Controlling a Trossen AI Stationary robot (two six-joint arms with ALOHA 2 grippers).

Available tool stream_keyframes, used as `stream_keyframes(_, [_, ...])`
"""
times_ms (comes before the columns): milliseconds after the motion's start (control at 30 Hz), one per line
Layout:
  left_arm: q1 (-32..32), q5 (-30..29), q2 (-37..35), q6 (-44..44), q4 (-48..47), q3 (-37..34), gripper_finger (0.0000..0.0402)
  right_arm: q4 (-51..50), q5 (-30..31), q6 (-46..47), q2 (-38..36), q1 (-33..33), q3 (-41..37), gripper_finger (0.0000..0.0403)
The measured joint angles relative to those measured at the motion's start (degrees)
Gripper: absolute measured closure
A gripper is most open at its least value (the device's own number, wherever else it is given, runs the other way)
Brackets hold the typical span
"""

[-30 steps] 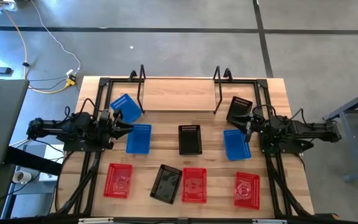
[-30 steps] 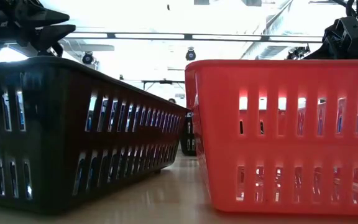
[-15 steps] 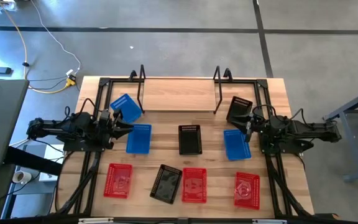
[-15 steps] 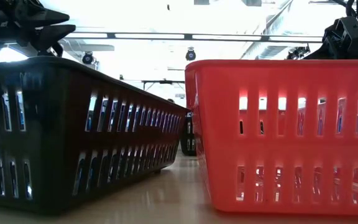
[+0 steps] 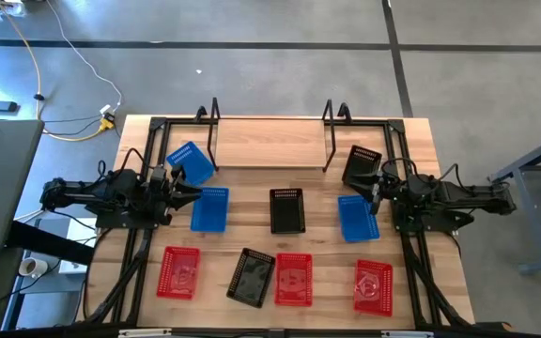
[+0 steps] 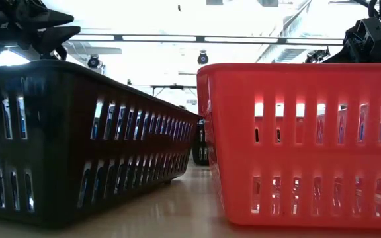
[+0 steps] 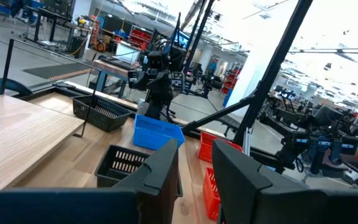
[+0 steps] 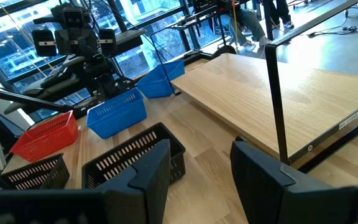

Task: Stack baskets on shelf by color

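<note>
Now | 9 perforated baskets (image 5: 287, 209): 3 blue, 3 red, 3 black | left gripper (image 5: 192, 194), right gripper (image 5: 370, 196) both spread, empty

We hold our left gripper (image 5: 193, 193) and right gripper (image 5: 372, 199) well above the table at opposite sides, arms stretched inward, both with fingers parted and nothing between them.

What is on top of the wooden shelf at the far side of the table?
Nothing shows on the shelf: its plank is bare in the high view. The space under it is hidden.
</note>
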Motion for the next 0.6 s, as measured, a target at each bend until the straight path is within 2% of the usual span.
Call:
stream_keyframes(367, [0.0, 0.0, 0.0, 0.0, 0.0, 0.0, 0.0312, 0.2, 0.0, 0.1, 0.0, 0.0, 0.0, 0.0249])
stream_keyframes(600, [0.0, 0.0, 0.0, 0.0, 0.0, 0.0, 0.0312, 0.5, 0.6, 7.4, 0.0, 0.0, 0.0, 0.0249])
